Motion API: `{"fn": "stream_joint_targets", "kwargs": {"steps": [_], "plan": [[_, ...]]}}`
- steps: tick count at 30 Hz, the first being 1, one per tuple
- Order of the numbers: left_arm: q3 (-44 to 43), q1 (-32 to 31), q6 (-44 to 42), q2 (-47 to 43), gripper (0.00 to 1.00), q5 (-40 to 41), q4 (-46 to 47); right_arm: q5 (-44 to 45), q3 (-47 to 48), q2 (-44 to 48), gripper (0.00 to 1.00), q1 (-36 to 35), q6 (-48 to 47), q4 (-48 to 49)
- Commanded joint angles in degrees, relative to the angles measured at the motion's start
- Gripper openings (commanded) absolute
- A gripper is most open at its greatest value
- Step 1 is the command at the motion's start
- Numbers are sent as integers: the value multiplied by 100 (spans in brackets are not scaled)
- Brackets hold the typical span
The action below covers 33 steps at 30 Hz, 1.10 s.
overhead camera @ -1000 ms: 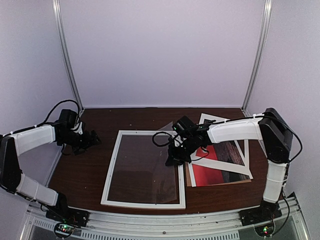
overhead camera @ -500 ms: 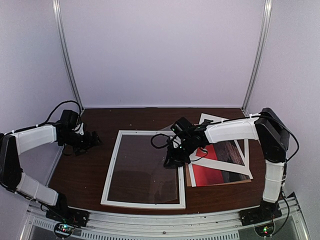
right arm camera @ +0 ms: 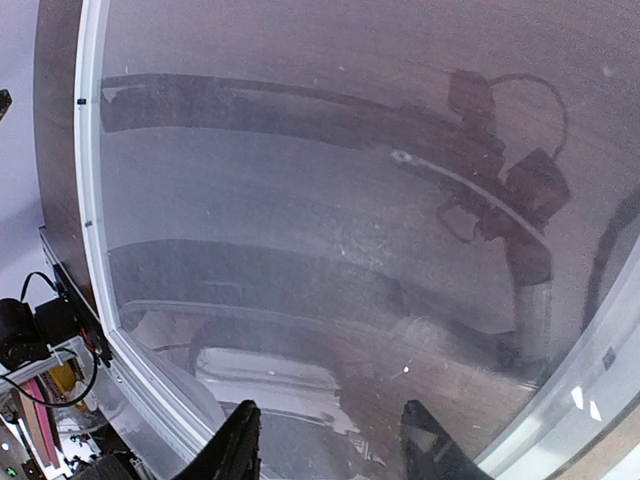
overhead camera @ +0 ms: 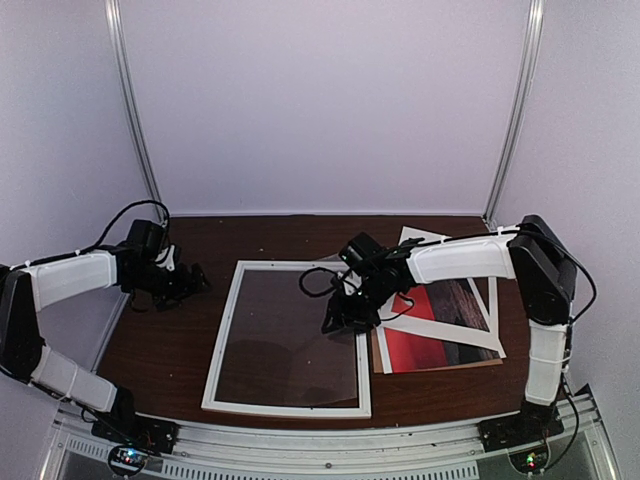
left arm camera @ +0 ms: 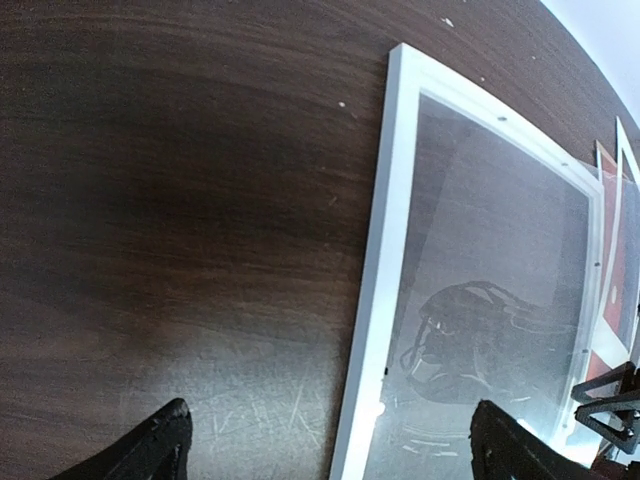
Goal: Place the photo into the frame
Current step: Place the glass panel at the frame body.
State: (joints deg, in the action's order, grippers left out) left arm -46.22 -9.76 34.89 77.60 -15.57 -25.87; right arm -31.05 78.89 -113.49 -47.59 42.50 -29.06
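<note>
Both pincers were open and empty: my right pincer [overhead camera: 336, 318] hovered above the frame [overhead camera: 221, 340], my left pincer [overhead camera: 193, 279] over the desk [overhead camera: 160, 345].

A dark wood tabletop [overhead camera: 170, 340] is seen across the lower half of the top view. A white paper mat [overhead camera: 455, 333] is laid askew at centre right. A clear sheet [overhead camera: 290, 330] is laid flat at centre, and reflections are shown in it.
</note>
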Motion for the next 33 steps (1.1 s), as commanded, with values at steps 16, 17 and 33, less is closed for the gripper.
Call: {"fn": "stream_joint_targets", "kwargs": {"steps": [16, 17, 33], "plan": [[-239, -1986, 755, 1010, 98, -224, 1928, 294, 311, -294, 66, -31, -245, -267], [-253, -2045, 816, 1114, 98, -274, 2070, 298, 309, -296, 67, -31, -245, -267], [-687, -2555, 1180, 2223, 97, -433, 2772, 275, 248, -290, 68, -31, -233, -186]]}}
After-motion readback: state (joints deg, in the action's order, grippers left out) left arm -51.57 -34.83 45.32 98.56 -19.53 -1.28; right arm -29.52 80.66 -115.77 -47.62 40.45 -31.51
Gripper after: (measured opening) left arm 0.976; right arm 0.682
